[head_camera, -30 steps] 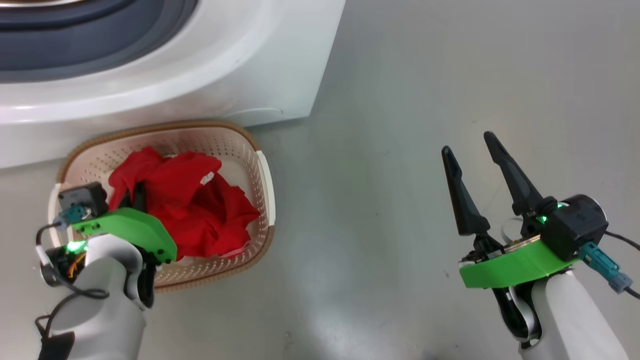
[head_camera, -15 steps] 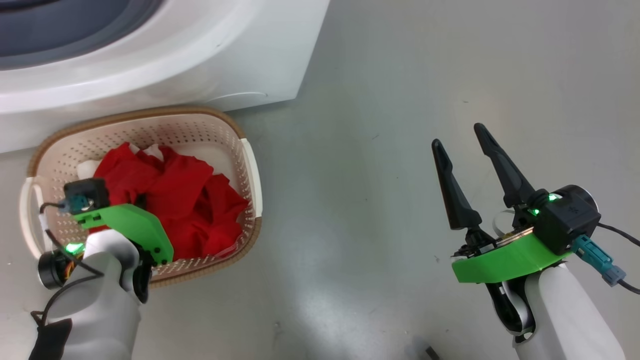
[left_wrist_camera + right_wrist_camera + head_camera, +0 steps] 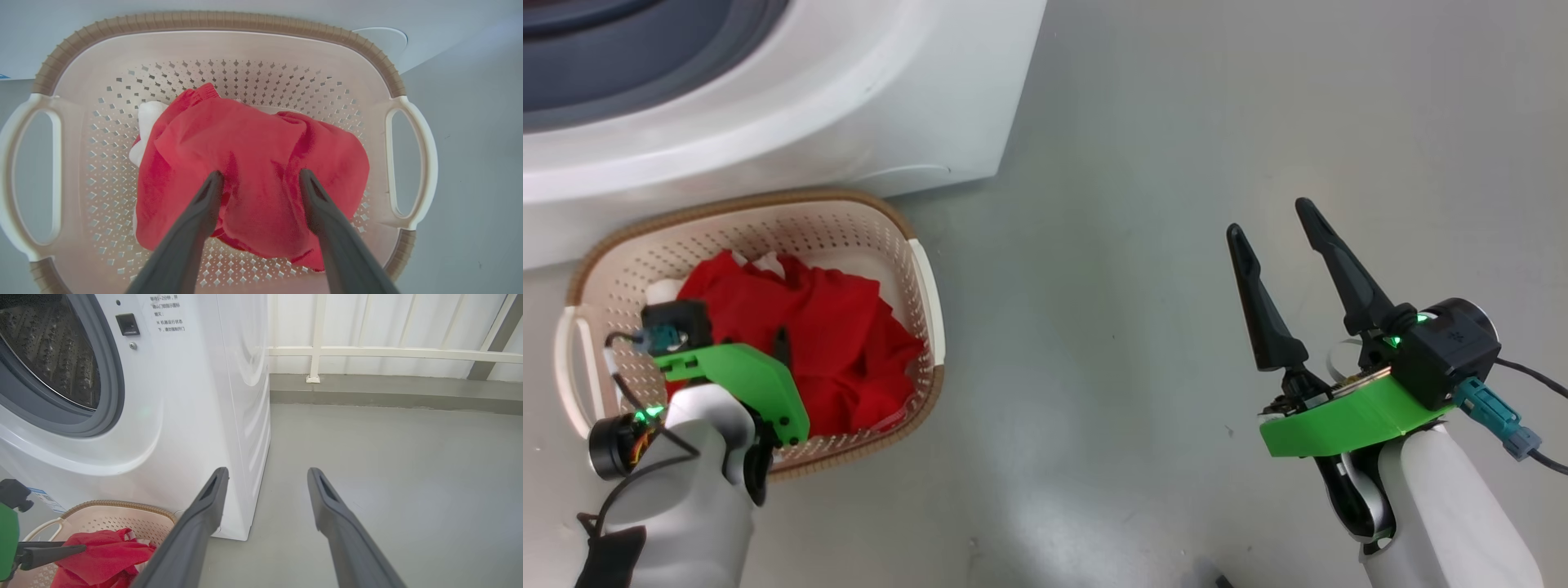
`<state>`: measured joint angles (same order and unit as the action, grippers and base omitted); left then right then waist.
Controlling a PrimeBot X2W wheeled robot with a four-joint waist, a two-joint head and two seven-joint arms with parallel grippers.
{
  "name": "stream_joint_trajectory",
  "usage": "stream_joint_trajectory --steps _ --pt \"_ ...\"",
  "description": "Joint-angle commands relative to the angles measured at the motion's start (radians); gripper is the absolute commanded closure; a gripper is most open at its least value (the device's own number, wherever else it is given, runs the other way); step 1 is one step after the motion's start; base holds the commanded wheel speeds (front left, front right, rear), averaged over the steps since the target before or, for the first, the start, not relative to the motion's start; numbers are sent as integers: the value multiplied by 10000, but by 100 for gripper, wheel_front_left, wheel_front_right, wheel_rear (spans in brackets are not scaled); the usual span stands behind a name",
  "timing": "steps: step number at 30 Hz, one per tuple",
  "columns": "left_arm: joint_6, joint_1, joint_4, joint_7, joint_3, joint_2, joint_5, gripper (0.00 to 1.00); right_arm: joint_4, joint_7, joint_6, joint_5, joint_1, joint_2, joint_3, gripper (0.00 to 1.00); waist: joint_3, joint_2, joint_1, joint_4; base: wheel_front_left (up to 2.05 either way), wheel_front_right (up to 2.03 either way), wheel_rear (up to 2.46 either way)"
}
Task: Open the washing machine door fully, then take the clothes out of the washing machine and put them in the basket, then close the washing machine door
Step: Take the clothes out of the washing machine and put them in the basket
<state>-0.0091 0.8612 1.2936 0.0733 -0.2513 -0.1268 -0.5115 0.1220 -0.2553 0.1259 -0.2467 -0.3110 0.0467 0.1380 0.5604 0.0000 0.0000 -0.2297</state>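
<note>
The cream basket (image 3: 921, 278) with its brown rim stands on the floor against the white washing machine (image 3: 849, 106). Red clothes (image 3: 253, 147) lie heaped in it, and a white cloth (image 3: 148, 116) peeks out at their left. My left gripper (image 3: 261, 175) is open, its fingertips (image 3: 215, 179) just over the red heap and holding nothing. My right gripper (image 3: 1267, 219) hovers open above the bare floor, well to the right of the basket. The right wrist view looks into the steel drum (image 3: 53, 355) behind the grey ring (image 3: 114, 396). The door is out of view.
Grey floor (image 3: 1143, 147) spreads to the right of the machine. In the right wrist view a white railing and wall (image 3: 367, 351) close off the back. A small blue label (image 3: 44, 496) sits low on the machine's front, beside the basket (image 3: 122, 516).
The head camera has moved, shifting the whole picture. The red clothes have settled lower in the basket, and the white cloth now shows at their left. The right gripper keeps its pose.
</note>
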Motion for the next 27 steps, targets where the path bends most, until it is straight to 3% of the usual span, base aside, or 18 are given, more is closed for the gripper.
stream_joint_trajectory --steps 1,10,15,17,23,27 --pt "30 -313 -74 329 140 -335 71 0 -176 -65 48 -186 167 35 142 0 -204 0 0 67 0 0 0" --pt "93 -561 -252 1508 399 -153 -235 0 -112 -65 48 -129 373 35 1 0 -776 0 0 390 0 0 0" --pt "-88 -743 -979 1840 525 -32 -308 0 -81 -65 48 -40 527 35 -142 0 -1176 0 0 627 0 0 0" --pt "-174 -904 -1597 1872 613 -20 -277 0 -39 -65 48 -27 597 35 -235 0 -1361 0 0 708 0 0 0" --pt "244 -2293 -4774 1881 1202 -15 366 0 -13 -65 48 251 765 35 -427 0 -1968 0 0 894 0 0 0" --pt "300 -3076 -6232 1882 1404 95 734 0 70 -65 48 442 786 35 -460 0 -2284 0 0 989 0 0 0"
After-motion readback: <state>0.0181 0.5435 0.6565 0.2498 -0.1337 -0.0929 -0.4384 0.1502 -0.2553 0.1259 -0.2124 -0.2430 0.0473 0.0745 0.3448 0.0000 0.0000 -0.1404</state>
